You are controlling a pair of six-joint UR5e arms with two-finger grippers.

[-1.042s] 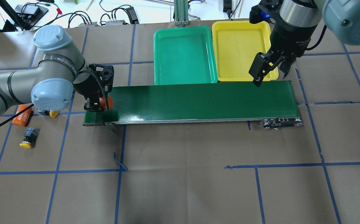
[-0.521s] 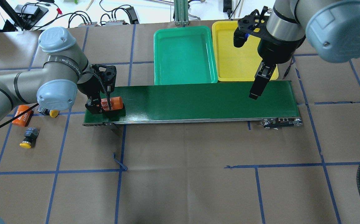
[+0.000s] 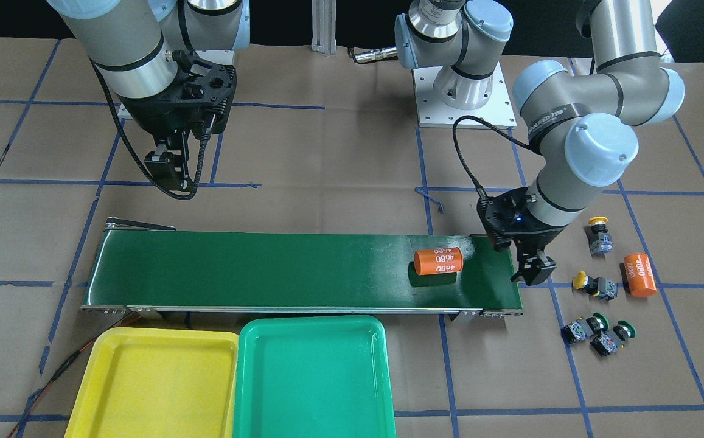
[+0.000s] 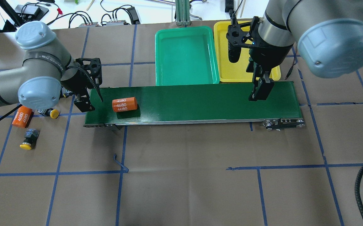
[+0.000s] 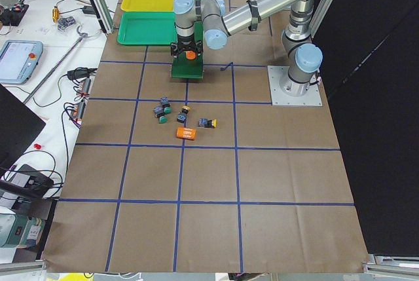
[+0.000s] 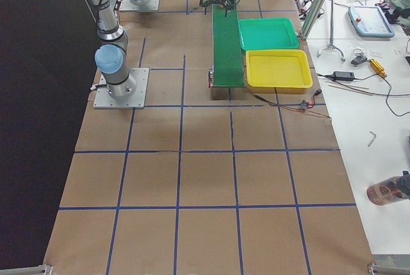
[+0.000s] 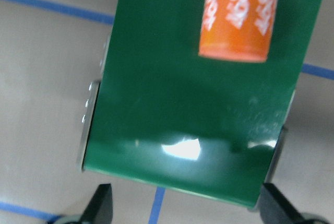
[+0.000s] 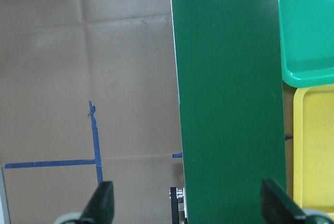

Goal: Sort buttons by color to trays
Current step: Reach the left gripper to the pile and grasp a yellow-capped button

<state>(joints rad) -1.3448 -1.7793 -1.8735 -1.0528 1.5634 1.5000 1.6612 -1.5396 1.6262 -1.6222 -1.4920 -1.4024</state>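
Nothing is sorted yet: the green tray [image 4: 184, 56] and yellow tray [image 4: 234, 47], beyond the belt [image 4: 200, 100], are empty. All four buttons [image 3: 595, 285] lie on the table [image 4: 184, 172] left of the belt. The left gripper [image 4: 84, 105], open and empty, hangs at the belt's left end beside a cylinder [image 4: 124, 104]. The right gripper [image 4: 259, 91], also open, hovers over its right end.

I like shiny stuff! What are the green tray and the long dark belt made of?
The green tray: probably glossy moulded plastic, judging by rounded corners and soft highlights. The belt: maybe smooth rubbery or plastic sheet; it reflects light sharply.
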